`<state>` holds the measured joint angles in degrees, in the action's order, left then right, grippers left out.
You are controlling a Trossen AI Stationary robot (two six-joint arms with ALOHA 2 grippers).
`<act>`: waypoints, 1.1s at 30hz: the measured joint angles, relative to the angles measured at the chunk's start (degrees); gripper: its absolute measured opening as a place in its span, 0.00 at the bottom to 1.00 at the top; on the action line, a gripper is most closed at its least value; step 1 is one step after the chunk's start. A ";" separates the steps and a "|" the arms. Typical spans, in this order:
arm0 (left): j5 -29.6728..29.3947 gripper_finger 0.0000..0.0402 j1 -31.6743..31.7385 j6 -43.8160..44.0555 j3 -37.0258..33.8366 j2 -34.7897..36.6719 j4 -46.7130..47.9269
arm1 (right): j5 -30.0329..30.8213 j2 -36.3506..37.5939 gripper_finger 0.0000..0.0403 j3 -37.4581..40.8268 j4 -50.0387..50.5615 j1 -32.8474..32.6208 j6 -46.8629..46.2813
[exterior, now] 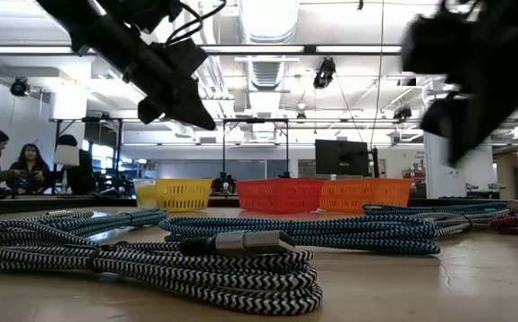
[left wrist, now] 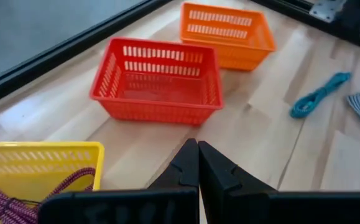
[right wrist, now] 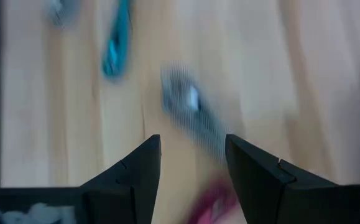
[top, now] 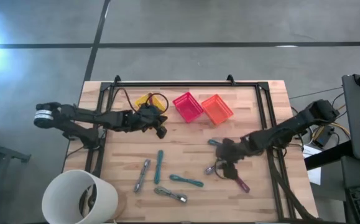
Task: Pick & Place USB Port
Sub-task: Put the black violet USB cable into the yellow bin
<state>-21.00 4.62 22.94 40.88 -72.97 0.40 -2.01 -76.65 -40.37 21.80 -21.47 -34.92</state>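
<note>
The big wooden table (top: 186, 124) holds three baskets near the top middle of the high view and loose cables lower down. The left gripper (top: 161, 130), fingers pressed shut and empty, sits beside the yellow basket (top: 147, 101), while the right gripper (right wrist: 192, 165) hangs with fingers open over a grey cable (right wrist: 192, 118) at lower right. Its wrist view shows a pink cable (right wrist: 207, 205) touching the grey one, so it might grab both.

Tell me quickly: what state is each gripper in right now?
Left gripper: closed, holding nothing, beside the yellow plastic basket.
Right gripper: open, empty, above the grey braided cable on the wooden table.
</note>
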 joint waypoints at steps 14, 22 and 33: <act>9.78 0.23 -0.12 -9.46 0.00 0.00 -4.37 | 0.78 -1.41 0.43 -0.01 12.94 -10.58 -26.78; 9.51 0.30 -0.11 -9.38 0.00 0.00 -4.85 | 1.06 -10.88 0.43 -0.25 11.00 -10.88 -26.02; 9.55 0.30 -0.11 -8.68 0.00 0.00 -4.72 | 5.01 -13.12 0.21 -3.88 13.18 -10.82 -15.06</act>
<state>-11.45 4.51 14.26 40.88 -72.97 -4.32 3.00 -89.76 -44.24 34.98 -32.29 -49.98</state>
